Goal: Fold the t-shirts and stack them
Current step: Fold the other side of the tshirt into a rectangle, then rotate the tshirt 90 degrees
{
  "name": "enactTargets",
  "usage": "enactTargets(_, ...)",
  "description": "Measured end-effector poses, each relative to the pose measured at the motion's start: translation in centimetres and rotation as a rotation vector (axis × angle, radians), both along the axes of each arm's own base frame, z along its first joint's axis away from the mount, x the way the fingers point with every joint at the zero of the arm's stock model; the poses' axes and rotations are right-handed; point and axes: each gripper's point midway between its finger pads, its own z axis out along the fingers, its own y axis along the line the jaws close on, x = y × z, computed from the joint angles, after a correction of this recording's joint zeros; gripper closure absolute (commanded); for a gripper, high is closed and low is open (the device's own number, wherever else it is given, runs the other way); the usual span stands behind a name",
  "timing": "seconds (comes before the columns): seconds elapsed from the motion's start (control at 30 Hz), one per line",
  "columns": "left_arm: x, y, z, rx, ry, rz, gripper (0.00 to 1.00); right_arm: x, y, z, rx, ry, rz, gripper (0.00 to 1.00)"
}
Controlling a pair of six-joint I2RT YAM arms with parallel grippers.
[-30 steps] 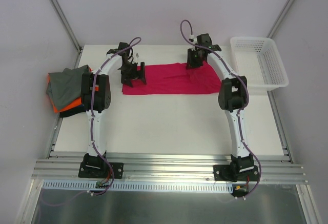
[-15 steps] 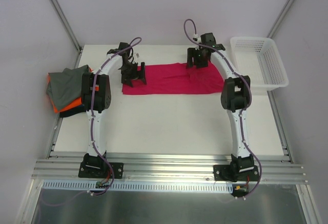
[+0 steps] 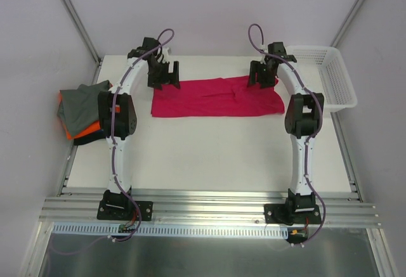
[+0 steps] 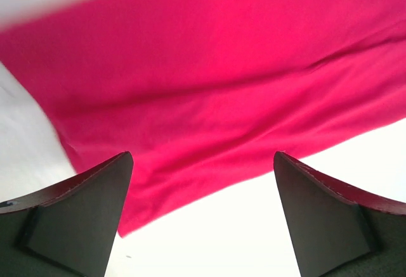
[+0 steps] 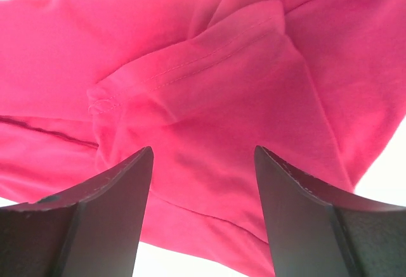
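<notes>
The magenta-pink t-shirt (image 3: pixel 212 97) lies folded into a long flat strip across the far middle of the table. It fills the left wrist view (image 4: pixel 209 87) and the right wrist view (image 5: pixel 209 99), where a folded sleeve hem shows. My left gripper (image 3: pixel 163 75) is open and empty above the shirt's far left corner. My right gripper (image 3: pixel 262 76) is open and empty above the shirt's far right end. A pile of grey (image 3: pixel 85 103), orange (image 3: pixel 89 129) and dark shirts sits at the left table edge.
A white mesh basket (image 3: pixel 328 74) stands at the far right of the table. Metal frame posts rise at the back corners. White walls close in the sides. An aluminium rail (image 3: pixel 209 208) with the arm bases runs along the near edge.
The right gripper has let go of the pink shirt and moved outward to the right; the left, already open, has moved up and back toward the far side. The shirt's right end now lies flatter.
</notes>
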Motion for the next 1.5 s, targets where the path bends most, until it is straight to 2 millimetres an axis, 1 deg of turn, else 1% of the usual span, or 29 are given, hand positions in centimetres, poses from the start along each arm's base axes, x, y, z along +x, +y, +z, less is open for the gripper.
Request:
enactTargets(0.03,1.1,-0.1,1.3,-0.003,-0.052,-0.006,0.05,-0.1,0.1,0.0,0.002,0.002,0.0,0.31)
enactTargets(0.1,2.6,-0.2,3.2,-0.008,-0.128,-0.016,0.04,-0.3,0.2,-0.2,0.004,0.013,-0.002,0.31)
enactTargets(0.13,3.2,0.0,3.8,-0.008,-0.156,-0.019,0.04,-0.4,0.2,-0.3,0.005,0.018,-0.003,0.31)
enactTargets(0.2,3.5,-0.1,4.0,-0.008,-0.172,-0.023,0.04,-0.5,0.2,-0.5,0.007,0.027,-0.009,0.31)
enactTargets(0.27,3.5,-0.1,3.0,-0.006,-0.152,-0.025,0.04,-0.5,0.0,-0.9,0.013,0.036,-0.018,0.31)
enactTargets(0.33,3.4,0.0,1.3,0.0,-0.119,-0.026,0.04,-0.5,-0.3,-1.4,0.021,0.05,-0.032,0.31)
enactTargets(0.43,2.8,0.1,-1.8,0.013,-0.052,-0.027,0.04,-0.6,-0.6,-2.2,0.037,0.074,-0.052,0.31)
enactTargets(0.53,2.5,0.2,-4.0,0.022,-0.006,-0.026,0.04,-0.7,-0.6,-2.5,0.057,0.088,-0.062,0.3)
enactTargets(0.57,2.4,0.2,-4.5,0.024,0.003,-0.026,0.04,-0.6,-0.6,-2.5,0.064,0.089,-0.066,0.3)
enactTargets(0.7,2.4,0.1,-4.6,0.024,0.001,-0.026,0.06,-0.8,-0.6,-2.6,0.088,0.103,-0.08,0.3)
enactTargets(0.8,2.1,0.2,-4.7,0.021,0.0,-0.022,0.07,-0.9,-0.6,-2.6,0.111,0.11,-0.094,0.3)
enactTargets(0.9,0.5,0.4,-4.7,0.019,0.023,-0.016,0.08,-0.9,-0.4,-2.6,0.134,0.115,-0.103,0.3)
enactTargets(0.97,-1.1,0.5,-4.8,0.018,0.056,-0.013,0.09,-0.9,-0.3,-2.5,0.15,0.121,-0.112,0.31)
enactTargets(1.07,-4.5,0.9,-4.9,0.017,0.13,0.0,0.09,-1.0,0.0,-2.4,0.173,0.133,-0.123,0.3)
enactTargets(1.1,-6.0,1.0,-5.0,0.02,0.168,0.004,0.09,-1.1,0.2,-2.4,0.183,0.138,-0.125,0.3)
enactTargets(1.17,-7.5,1.2,-5.1,0.019,0.204,0.008,0.09,-1.2,0.7,-2.3,0.202,0.146,-0.124,0.3)
enactTargets(1.3,-10.6,1.4,-5.1,0.015,0.269,0.017,0.1,-1.3,2.0,-2.1,0.243,0.16,-0.116,0.3)
enactTargets(1.5,-15.9,2.0,-5.2,0.034,0.354,0.012,0.09,-1.9,5.6,-1.8,0.314,0.195,-0.09,0.3)
